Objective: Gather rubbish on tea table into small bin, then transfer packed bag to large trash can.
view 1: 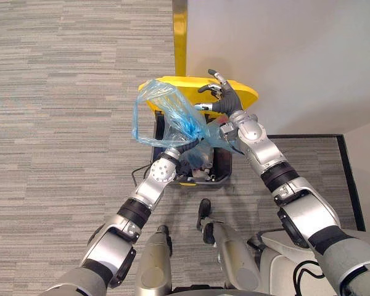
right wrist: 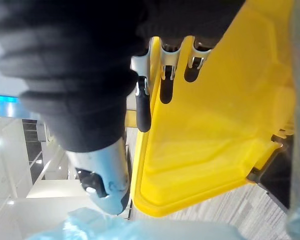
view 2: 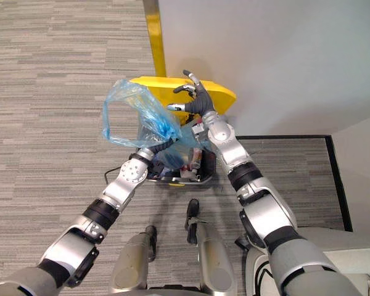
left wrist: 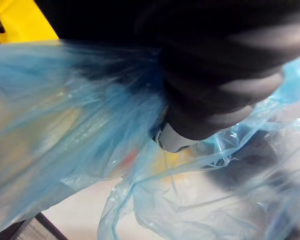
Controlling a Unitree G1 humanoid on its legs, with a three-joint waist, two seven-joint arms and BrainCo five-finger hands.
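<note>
From the left eye view, the large trash can (view 1: pixel 224 165) stands on the carpet just ahead. Its yellow lid (view 1: pixel 246 92) is tipped up on the far side, against the white wall. The right hand (view 1: pixel 225 95) rests on the lid with its fingers splayed and fairly straight.

The blue rubbish bag (view 1: pixel 172 120) lies between the lid and the left arm (view 1: pixel 149 188). Its long axis slants from a loose, billowing mouth at the far left down to a packed bulk at the near right. That bulk sits in or just over the can's opening. I judge the coming drop turns on this: the load is over the opening, but the slack top hangs left, past the can's rim. The left arm is the nearer one and runs in under the plastic.

The right eye view gives the same layout, with bits of rubbish showing through the bag low in the can.

In the left wrist view, the left hand (left wrist: pixel 215 65) shows its dark cover with blue film wrapped all round it. It is closed on the bag.

In the right wrist view, the fingers (right wrist: pixel 166 80) lie straight against the lid's face near its rim, with the thumb beside that rim. The thumb does not pinch it.
</note>
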